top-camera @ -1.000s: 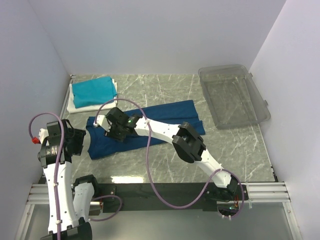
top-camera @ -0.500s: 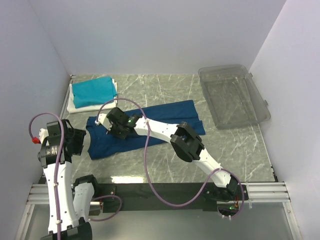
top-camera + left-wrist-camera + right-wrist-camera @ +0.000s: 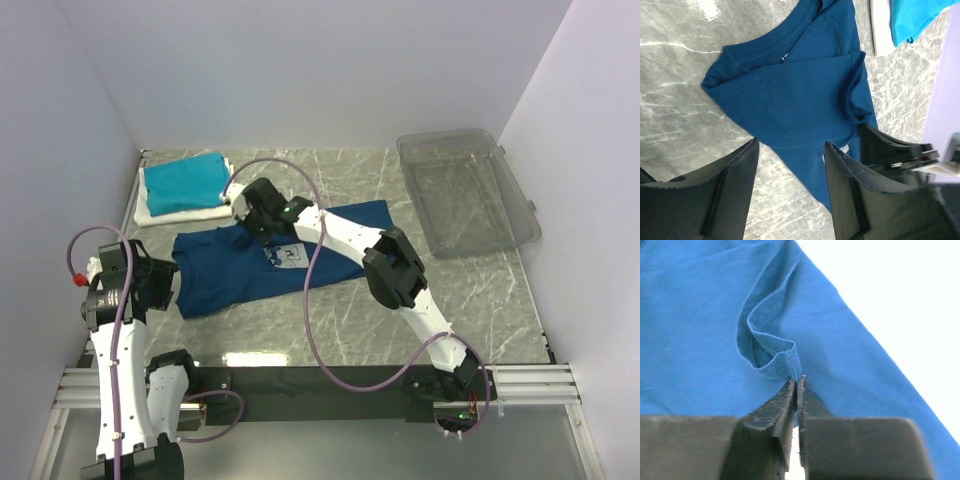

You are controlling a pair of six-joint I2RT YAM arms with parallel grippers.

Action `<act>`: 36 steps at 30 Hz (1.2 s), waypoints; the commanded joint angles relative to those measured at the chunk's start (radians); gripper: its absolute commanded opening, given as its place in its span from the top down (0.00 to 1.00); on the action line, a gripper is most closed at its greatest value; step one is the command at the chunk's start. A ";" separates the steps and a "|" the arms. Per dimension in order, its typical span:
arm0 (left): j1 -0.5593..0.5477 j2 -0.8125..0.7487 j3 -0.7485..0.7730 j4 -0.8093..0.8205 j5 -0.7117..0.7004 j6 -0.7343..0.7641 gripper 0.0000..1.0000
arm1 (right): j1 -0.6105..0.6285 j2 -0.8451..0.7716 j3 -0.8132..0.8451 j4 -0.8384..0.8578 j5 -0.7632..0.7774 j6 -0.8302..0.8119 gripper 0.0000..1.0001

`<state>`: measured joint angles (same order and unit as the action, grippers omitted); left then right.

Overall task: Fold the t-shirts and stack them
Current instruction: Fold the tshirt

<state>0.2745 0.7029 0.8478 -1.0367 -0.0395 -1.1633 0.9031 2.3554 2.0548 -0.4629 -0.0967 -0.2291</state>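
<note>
From above, we see the navy t-shirt stretched across the marble table, its long axis rising toward the right of the frame. The right gripper is at its upper edge, just below the teal t-shirt stacked on the white t-shirt. The left gripper sits by the shirt's left end.

In the left wrist view, the left gripper stands apart above the navy t-shirt, holding nothing.

In the right wrist view, the right gripper is pinched together on a raised hem fold of the navy t-shirt. We judge there is bare marble below for folding.

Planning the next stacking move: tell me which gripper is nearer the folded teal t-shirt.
Right. The right gripper pinches an edge of the navy t-shirt just beside the teal t-shirt; the left gripper hangs open farther off, at the navy t-shirt's near-left side.
</note>
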 commanded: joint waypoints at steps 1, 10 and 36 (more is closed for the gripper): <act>0.005 0.004 -0.009 0.056 0.032 0.027 0.40 | -0.045 -0.041 0.045 0.024 0.040 0.048 0.86; 0.005 -0.006 -0.058 0.116 0.084 0.054 0.40 | -0.090 -0.063 0.055 -0.016 0.057 0.053 0.36; 0.000 0.107 -0.314 0.224 0.236 -0.087 0.45 | -0.691 -0.689 -0.771 -0.502 -0.463 -0.652 0.43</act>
<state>0.2745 0.8082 0.5591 -0.8730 0.1654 -1.2102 0.2611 1.7355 1.3266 -0.9657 -0.6216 -0.8654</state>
